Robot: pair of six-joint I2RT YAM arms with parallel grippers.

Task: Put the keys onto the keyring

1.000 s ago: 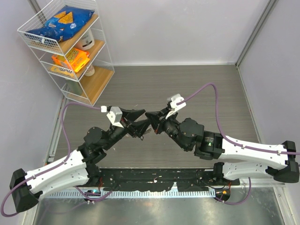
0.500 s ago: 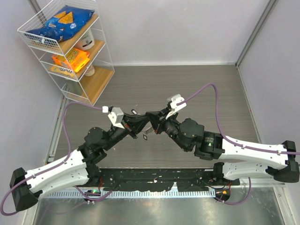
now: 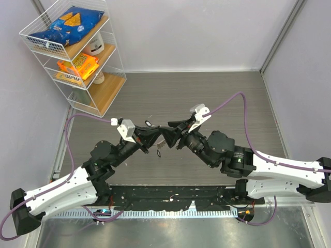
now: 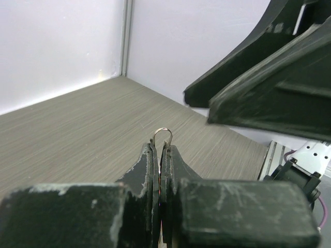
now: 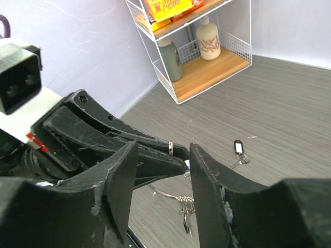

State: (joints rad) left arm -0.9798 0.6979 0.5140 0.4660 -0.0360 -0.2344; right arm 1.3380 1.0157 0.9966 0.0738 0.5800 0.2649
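Observation:
My left gripper point(image 3: 159, 136) is shut on the keyring point(image 5: 166, 192), a thin silver wire loop. A small arc of the wire pokes out above its fingertips point(image 4: 153, 155) in the left wrist view. Several silvery keys point(image 5: 185, 203) are bunched on the ring and hang below the left jaws, also seen as a small dangling cluster point(image 3: 160, 149) from above. My right gripper point(image 5: 163, 148) stands open, its two fingers on either side of the left gripper's tip without touching it. One more key with a dark tag point(image 5: 238, 152) lies loose on the table point(image 3: 217, 98), beyond both grippers.
A white wire shelf rack point(image 3: 77, 51) with snack bags and bottles stands at the back left corner, also in the right wrist view point(image 5: 199, 57). Purple cables arc over both arms. Pale walls close the table at the back and sides.
The left gripper has shut on the keyring. The right gripper, shut on it before, has opened and let go, and its arm has drawn back slightly to the right.

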